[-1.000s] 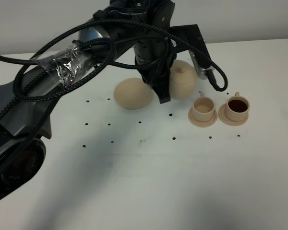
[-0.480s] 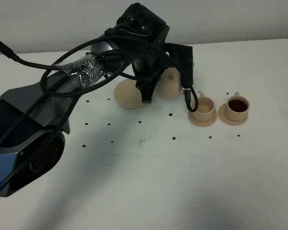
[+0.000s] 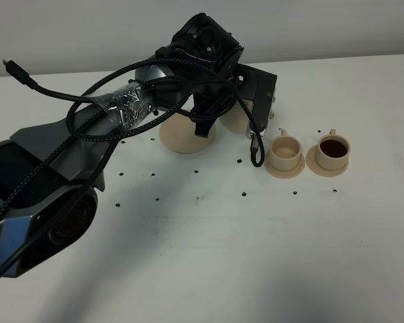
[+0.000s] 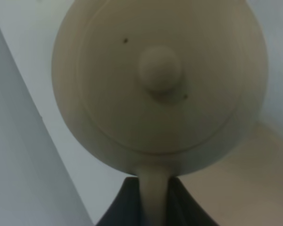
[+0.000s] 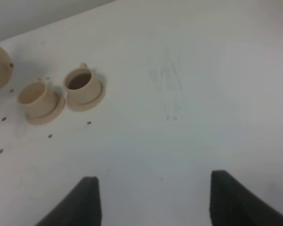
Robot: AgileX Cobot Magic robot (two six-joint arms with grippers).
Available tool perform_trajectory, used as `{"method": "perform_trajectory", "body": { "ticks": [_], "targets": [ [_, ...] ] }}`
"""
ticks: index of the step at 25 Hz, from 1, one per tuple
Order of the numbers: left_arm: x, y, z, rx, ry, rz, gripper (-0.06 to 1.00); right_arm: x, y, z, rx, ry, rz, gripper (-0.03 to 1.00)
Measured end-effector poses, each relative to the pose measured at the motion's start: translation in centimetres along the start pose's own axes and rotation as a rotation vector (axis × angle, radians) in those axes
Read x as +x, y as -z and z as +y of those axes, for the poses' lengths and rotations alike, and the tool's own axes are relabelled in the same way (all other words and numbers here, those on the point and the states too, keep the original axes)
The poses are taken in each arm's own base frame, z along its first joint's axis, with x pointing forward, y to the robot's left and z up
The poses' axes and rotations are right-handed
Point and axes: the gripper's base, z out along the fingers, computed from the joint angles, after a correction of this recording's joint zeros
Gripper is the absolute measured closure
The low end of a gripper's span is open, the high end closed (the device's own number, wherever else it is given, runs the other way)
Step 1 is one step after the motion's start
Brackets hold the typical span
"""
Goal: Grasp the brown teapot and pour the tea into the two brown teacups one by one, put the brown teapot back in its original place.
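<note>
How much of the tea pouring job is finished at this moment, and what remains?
Done: one teacup holds dark tea. In hand: the left gripper is shut on the handle of the brown teapot, beside the wide saucer, not on it. Left: the other teacup, nearer the teapot, looks empty; it needs tea, then the teapot goes onto the saucer.

The high camera overlooks the table (image 3: 256,256) and shares the cups (image 3: 287,152) with the right wrist camera, while the left one looks closely down on the teapot (image 4: 155,80).
</note>
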Motion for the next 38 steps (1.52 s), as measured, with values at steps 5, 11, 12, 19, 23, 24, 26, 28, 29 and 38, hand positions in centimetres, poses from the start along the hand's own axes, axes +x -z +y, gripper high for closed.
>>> {"method": "perform_trajectory", "body": {
  "ticks": [5, 11, 12, 19, 23, 24, 26, 28, 29, 38],
  "targets": [
    [-0.6, -0.5, -0.3, 0.005, -0.130, 0.004, 0.83, 0.0, 0.0, 0.0, 0.000, 0.000, 0.000, 0.48],
    [-1.4, -0.6, -0.3, -0.034, -0.197, 0.016, 0.83, 0.0, 0.0, 0.0, 0.000, 0.000, 0.000, 0.48],
    [-1.5, -0.6, -0.2, -0.041, -0.207, 0.013, 0.83, 0.0, 0.0, 0.0, 0.000, 0.000, 0.000, 0.48],
    [-2.4, -0.3, -0.3, -0.061, -0.290, 0.000, 0.83, 0.0, 0.0, 0.0, 0.000, 0.000, 0.000, 0.48],
    [-2.8, -0.1, -0.3, -0.069, -0.342, 0.000, 0.83, 0.0, 0.0, 0.0, 0.000, 0.000, 0.000, 0.48],
    [-2.8, -0.1, -0.3, -0.074, -0.352, 0.005, 0.83, 0.0, 0.0, 0.0, 0.000, 0.000, 0.000, 0.48],
    [-3.2, 0.1, -0.2, -0.091, -0.380, 0.016, 0.83, 0.0, 0.0, 0.0, 0.000, 0.000, 0.000, 0.48],
    [-3.4, 0.3, -0.1, -0.110, -0.406, 0.027, 0.83, 0.0, 0.0, 0.0, 0.000, 0.000, 0.000, 0.48],
    [-3.5, 0.3, -0.1, -0.120, -0.418, 0.033, 0.83, 0.0, 0.0, 0.0, 0.000, 0.000, 0.000, 0.48],
    [-4.5, 0.9, 0.1, -0.168, -0.523, 0.047, 0.83, 0.0, 0.0, 0.0, 0.000, 0.000, 0.000, 0.48]
  ]
}}
